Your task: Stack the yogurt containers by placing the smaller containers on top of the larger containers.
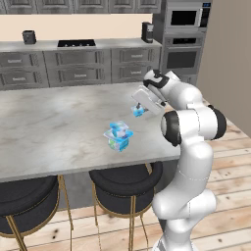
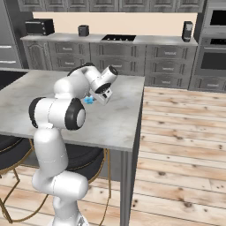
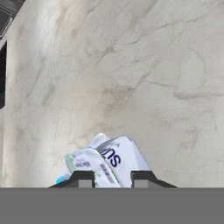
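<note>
The pincer (image 1: 138,111) hung above the pale grey marble desk (image 1: 54,122), its two dark fingers (image 3: 83,178) drawn narrow around a tiny light-blue translucent yogurt cup with a whitish printed top (image 3: 107,162), which it held clear of the surface. In the right base view the cup (image 2: 89,100) showed as a small blue patch beside the hand. The squarish light-blue and white yogurt pack (image 1: 118,136) sat on the desk nearer its front edge, well apart from the lifted cup.
</note>
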### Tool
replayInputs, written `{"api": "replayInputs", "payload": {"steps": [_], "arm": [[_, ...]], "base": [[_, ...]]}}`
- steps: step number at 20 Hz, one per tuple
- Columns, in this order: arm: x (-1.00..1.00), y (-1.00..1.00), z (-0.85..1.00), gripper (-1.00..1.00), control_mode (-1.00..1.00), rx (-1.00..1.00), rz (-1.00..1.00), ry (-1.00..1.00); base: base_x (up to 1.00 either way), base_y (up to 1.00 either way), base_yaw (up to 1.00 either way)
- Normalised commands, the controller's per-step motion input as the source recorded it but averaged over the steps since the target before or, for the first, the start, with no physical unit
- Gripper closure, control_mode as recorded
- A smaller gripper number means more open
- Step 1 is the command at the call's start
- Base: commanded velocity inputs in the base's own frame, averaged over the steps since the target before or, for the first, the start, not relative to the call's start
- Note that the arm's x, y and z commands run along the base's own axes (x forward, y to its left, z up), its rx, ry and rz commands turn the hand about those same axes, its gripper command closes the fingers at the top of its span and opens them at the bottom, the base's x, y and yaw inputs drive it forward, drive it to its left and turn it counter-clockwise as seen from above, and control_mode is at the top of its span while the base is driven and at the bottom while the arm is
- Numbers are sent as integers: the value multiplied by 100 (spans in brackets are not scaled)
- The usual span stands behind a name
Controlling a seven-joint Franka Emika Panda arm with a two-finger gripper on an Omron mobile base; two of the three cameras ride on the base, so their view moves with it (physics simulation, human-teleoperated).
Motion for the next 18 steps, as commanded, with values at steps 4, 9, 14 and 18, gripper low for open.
{"api": "replayInputs", "payload": {"steps": [4, 9, 14, 18], "arm": [[-22, 0, 20, 100, -100, 0, -7, 9], [-13, 1, 18, 100, -100, 0, -8, 17], [-17, 6, 17, 100, -100, 0, -9, 16], [-15, 7, 16, 100, -100, 0, -11, 13]], "base": [[0, 0, 0], [0, 0, 0], [0, 0, 0], [0, 0, 0]]}}
